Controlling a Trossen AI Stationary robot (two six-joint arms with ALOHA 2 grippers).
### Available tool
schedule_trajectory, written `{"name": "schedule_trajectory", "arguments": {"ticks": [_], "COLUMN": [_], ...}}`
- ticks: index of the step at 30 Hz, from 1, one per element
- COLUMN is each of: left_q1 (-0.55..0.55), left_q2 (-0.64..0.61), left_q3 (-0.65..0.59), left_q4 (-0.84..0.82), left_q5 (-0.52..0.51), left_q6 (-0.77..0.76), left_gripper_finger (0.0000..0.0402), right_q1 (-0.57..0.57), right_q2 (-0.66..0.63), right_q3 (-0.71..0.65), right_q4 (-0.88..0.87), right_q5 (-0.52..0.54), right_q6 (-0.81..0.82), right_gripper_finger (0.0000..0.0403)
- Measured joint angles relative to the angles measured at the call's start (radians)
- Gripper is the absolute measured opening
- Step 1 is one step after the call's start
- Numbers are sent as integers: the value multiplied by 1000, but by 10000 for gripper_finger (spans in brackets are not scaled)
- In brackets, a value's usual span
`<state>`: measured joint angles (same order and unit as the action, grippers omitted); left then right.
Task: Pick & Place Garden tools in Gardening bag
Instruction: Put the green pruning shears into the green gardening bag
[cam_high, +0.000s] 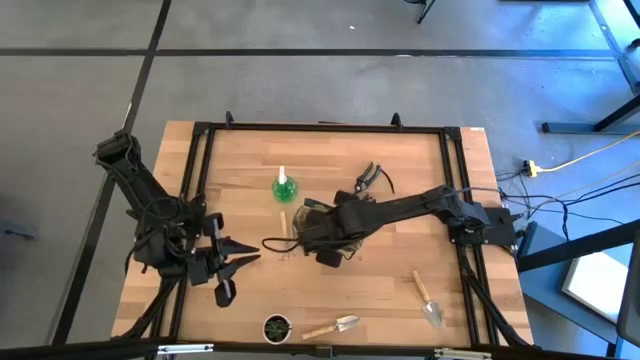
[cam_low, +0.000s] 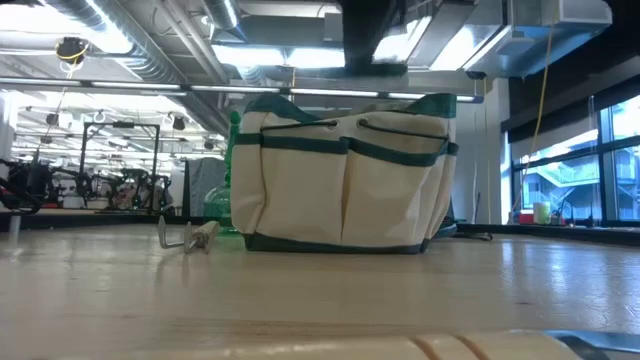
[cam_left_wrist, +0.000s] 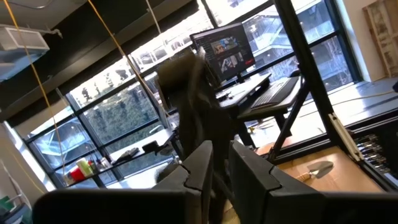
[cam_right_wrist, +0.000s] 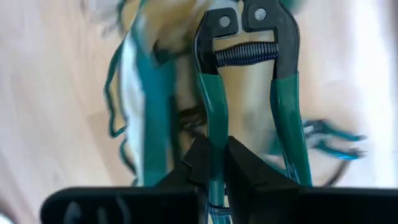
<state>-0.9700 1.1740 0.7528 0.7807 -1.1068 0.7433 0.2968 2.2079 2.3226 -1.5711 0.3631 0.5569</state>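
Right wrist view settles the step: right gripper (cam_right_wrist: 211, 168) is clamped on one green handle of the spring-loaded pruners (cam_right_wrist: 249, 74), held over the gardening bag (cam_right_wrist: 149, 93). Judged as the carry-and-drop stage; next move calls for lining the pruners up with the bag mouth, then letting go.

High view puts the bag (cam_high: 345, 250) at frame centre under the right arm (mouth hidden), and shows what remains on the counter (cam_high: 400, 300): spray bottle (cam_high: 283, 187), black pruners (cam_high: 368, 178), trowels (cam_high: 428, 297) (cam_high: 335, 326).

Left gripper (cam_high: 228, 262) waits centre-left, fingers nearly together, empty.

Low view alone shows the bag's side pockets (cam_low: 345, 175).
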Motion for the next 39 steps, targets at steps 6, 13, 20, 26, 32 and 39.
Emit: {"name": "schedule_trajectory", "arguments": {"ticks": [6,13,20,26,32,39], "left_q1": [-13,-14,-23,4,18,-13], "left_q2": [0,0,0,0,0,0], "left_q3": [0,0,0,0,0,0], "left_q4": [-1,0,0,9,0,-8], "left_q5": [0,0,0,10,5,-2], "left_q6": [1,-16,-11,2,3,-4], "left_gripper_finger": [49,45,45,45,45,45], "right_q1": [49,141,225,148,58,3], "right_q2": [-102,-135,-306,-312,-307,-308], "right_q3": [2,-154,-354,-378,-378,-434], "right_q4": [0,2,134,224,345,486], "right_q5": [71,40,101,-6,-93,-161], "right_q6": [45,121,221,88,-32,-130], "right_gripper_finger": [23,23,23,23,23,23]}}
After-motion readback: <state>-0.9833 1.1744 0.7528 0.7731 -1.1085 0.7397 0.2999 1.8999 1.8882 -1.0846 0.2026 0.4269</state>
